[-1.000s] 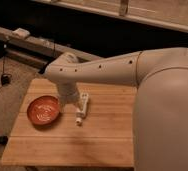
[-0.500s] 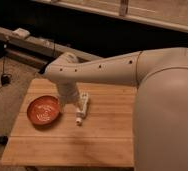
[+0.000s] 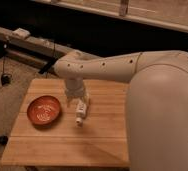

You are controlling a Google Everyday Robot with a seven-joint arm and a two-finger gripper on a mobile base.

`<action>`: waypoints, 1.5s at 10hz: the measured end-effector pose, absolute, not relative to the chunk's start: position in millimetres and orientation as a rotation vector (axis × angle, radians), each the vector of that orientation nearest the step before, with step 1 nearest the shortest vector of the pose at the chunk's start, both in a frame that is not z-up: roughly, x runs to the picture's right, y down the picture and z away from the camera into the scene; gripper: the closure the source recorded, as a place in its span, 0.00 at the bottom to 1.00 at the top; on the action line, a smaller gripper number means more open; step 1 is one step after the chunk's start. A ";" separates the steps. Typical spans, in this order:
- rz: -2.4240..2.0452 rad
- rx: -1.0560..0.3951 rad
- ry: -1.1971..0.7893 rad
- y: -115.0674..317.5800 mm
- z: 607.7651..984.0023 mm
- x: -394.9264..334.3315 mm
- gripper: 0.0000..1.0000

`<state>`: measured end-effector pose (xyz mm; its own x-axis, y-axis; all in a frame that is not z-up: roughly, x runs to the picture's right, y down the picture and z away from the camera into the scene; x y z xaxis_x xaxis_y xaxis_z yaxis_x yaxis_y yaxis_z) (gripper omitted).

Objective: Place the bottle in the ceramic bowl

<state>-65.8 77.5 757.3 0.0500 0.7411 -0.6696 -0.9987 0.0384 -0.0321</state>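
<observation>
The ceramic bowl [image 3: 44, 110] is orange-red with pale swirl marks inside and sits on the left part of the wooden table [image 3: 102, 135]. The whitish bottle [image 3: 80, 114] is just to the right of the bowl, with its capped neck pointing toward the table's front. My gripper [image 3: 78, 101] hangs down from the arm directly over the bottle's rear end and hides that part. The bottle rests on the table and is not held.
My pale arm [image 3: 112, 67] reaches in from the right, and my large body [image 3: 167, 120] covers the table's right side. A dark bench with cables [image 3: 32, 45] stands behind the table. Carpet [image 3: 2, 105] lies to the left.
</observation>
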 end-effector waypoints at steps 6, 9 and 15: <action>1.459 -0.567 0.536 71.1 849.2 -35.7 0.35; 1.433 -0.579 0.516 68.8 873.3 -52.1 0.35; 1.422 -0.608 0.539 77.4 902.5 -50.6 0.35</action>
